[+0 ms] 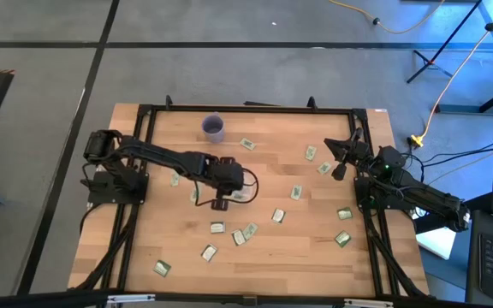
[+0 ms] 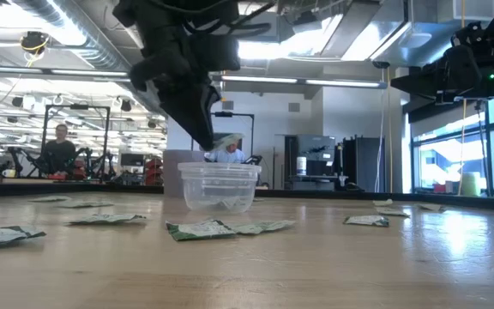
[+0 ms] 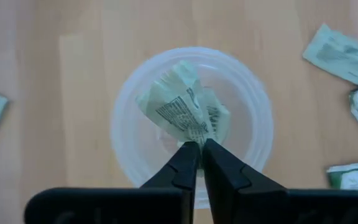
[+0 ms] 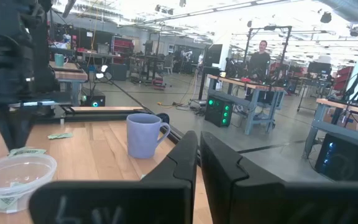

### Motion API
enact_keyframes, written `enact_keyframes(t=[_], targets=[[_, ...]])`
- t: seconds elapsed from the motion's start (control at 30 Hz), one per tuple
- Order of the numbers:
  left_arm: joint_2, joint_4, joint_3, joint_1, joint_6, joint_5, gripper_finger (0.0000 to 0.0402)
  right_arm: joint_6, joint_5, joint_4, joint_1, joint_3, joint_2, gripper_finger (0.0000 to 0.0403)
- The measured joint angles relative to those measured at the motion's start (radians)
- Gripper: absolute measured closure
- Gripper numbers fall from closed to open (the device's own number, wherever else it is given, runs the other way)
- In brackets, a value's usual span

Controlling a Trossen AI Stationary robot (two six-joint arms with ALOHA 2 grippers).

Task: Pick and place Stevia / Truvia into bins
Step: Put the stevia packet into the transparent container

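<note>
I have the left gripper poised directly over the clear cup, its fingers pinched tight on one crumpled green-and-white sachet. I hold it there, above the rim and not inside, so that on release the packet should fall straight into the cup and not catch on the wall. In the low view the sachet hangs just above the cup, apart from it. At least one sachet appears to lie in the cup's bottom already, seen in the right wrist view, so I judge the task under way but far from done.

The cup sits toward the middle of the tabletop, a little to the left-arm side, within reach of the loose sachets scattered around it toward the near edge and the right edge. A purple mug stands near the far edge; I leave it alone, as it is not the bin.

The right gripper waits raised near the right edge of the tabletop, fingers closed together on nothing, well clear of my drop. People are at benches in the room behind.
</note>
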Motion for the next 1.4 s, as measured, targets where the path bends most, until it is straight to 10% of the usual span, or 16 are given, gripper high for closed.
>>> enact_keyframes(t=[0.43,0.87,1.4], targets=[[0.102,-0.006,0.000,0.000,0.034,0.002,0.0383,0.000,0.000,0.000,0.000,0.000,0.000,0.0377],[-0.060,-0.066,0.000,0.000,0.022,-0.016,0.0315,0.000,0.000,0.000,0.000,0.000,0.000,0.0377],[-0.150,-0.302,-0.109,0.002,-0.408,-0.066,0.0308,0.001,0.000,-0.011,0.000,0.000,0.000,0.0377]])
